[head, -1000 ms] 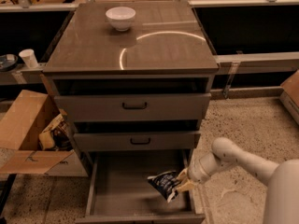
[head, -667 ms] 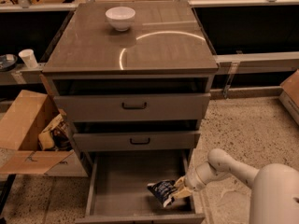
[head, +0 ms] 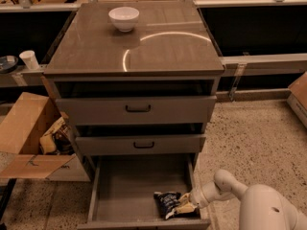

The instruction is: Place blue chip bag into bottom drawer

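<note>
My gripper (head: pixel 185 206) is low in the frame, a little right of centre and close to the bottom edge. It reaches into the bottom drawer (head: pixel 134 183) from the right. It sits against the right edge of the blue chip bag (head: pixel 166 202) and touches it. Whether it is clamped on the bag or only resting against it, I cannot tell. My arm (head: pixel 218 188) is pale and jointed. It runs from the gripper over the drawer's right wall toward the lower right corner, where a rounded white shell (head: pixel 268 213) fills the frame.

The blue chip bag lies on the drawer's grey floor in the front right corner, just behind the low front wall. It is crumpled and dark, with pale lettering and a pale edge on the side toward my gripper. The bottom drawer is pulled well out toward the bottom of the frame.

Above it are the middle drawer (head: pixel 143 144) and the top drawer (head: pixel 138 110), each with a black handle at the centre of its front and a dark gap above it. The cabinet top (head: pixel 163 51) fills the upper middle of the frame and carries a bright curved reflection. A white bowl (head: pixel 124 18) stands on it near the far edge, left of centre.

At the left edge, an open cardboard box (head: pixel 24 128) stands on the speckled floor (head: pixel 254 133) beside the cabinet, with yellowish things inside. Above it, a white paper cup (head: pixel 29 59) stands on a ledge.
</note>
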`<state>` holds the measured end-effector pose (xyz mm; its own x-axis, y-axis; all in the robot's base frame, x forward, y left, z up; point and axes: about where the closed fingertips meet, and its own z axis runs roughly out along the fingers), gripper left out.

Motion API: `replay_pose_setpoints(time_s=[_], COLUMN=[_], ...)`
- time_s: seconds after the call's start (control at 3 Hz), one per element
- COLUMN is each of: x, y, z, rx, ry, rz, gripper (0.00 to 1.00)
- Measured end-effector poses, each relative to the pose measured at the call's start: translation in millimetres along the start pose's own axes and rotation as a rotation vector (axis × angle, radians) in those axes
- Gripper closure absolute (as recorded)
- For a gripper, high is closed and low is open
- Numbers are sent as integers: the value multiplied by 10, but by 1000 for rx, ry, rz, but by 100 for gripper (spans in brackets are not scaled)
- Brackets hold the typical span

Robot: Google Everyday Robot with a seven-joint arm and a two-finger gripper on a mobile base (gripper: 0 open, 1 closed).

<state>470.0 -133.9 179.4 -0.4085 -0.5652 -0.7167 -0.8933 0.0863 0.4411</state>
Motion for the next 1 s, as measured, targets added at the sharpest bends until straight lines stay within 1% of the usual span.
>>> replay_pose_setpoints(time_s=[0.33,0.67,1.0], x=[45,-234,-504], y=[-110,-211,-219], z=[-17,-328,-590], rx=[23,90,128], ry=[-32,-87,-133], rz=[6,-47,-104], gripper=[35,4,0])
